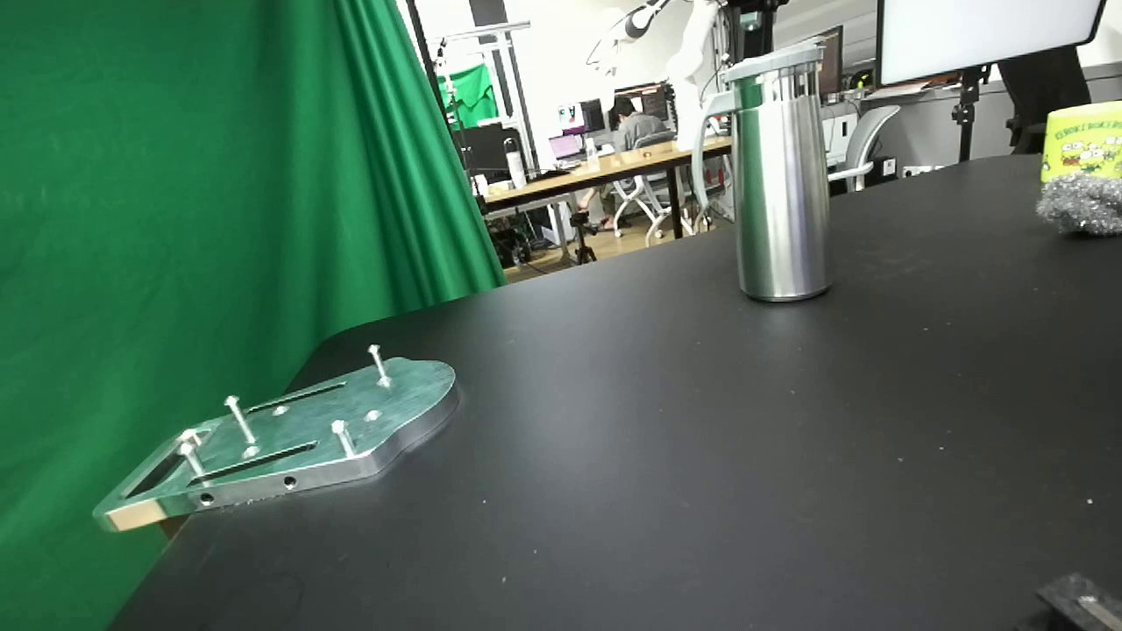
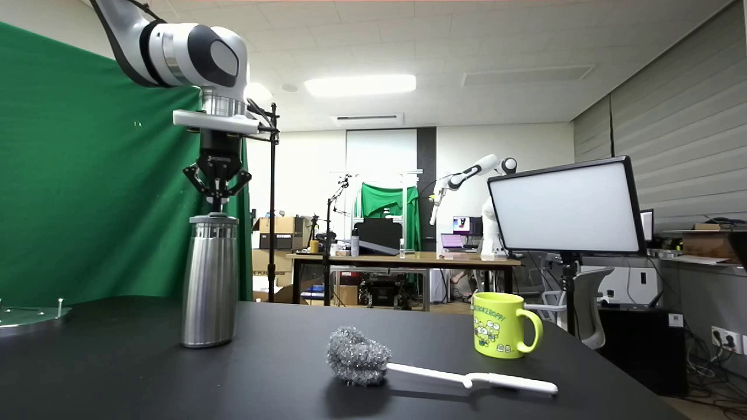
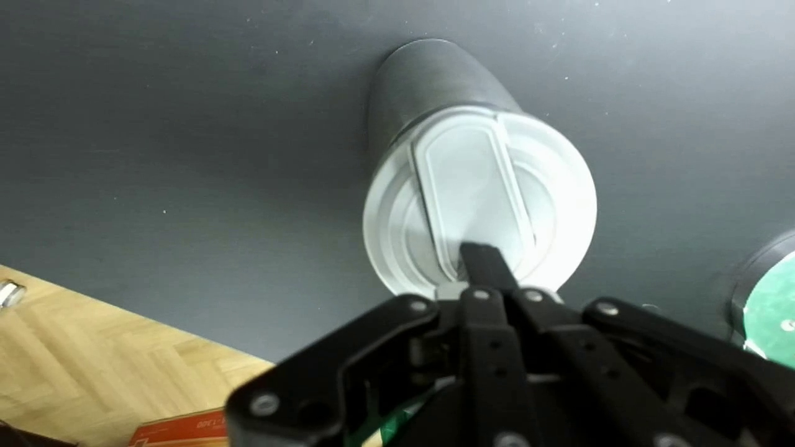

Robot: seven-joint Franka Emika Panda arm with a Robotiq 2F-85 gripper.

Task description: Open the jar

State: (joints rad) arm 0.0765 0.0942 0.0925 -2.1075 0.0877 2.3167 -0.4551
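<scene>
The jar is a tall shiny silver cylinder (image 1: 783, 193) with a grey lid (image 1: 771, 63) and a handle (image 1: 703, 153) at its side. It stands upright on the black table, also in an exterior view (image 2: 211, 286). In the wrist view, the round pale lid (image 3: 475, 180) shows from above with a raised oblong panel. My gripper (image 2: 216, 205) points down with its fingers together and nothing seen between them. Its tips (image 3: 487, 264) overlap the panel's near end in the wrist view. They are at or just above the lid; contact cannot be told. The handle is hidden in the wrist view.
A green-looking metal plate with pegs (image 1: 307, 425) lies at the table edge by the green curtain (image 1: 219, 175). A silver scrubber (image 2: 357, 357) with a white handle (image 2: 473, 378) and a yellow-green mug (image 2: 497, 325) stand on the jar's other side. A light panel (image 2: 569, 207) is behind.
</scene>
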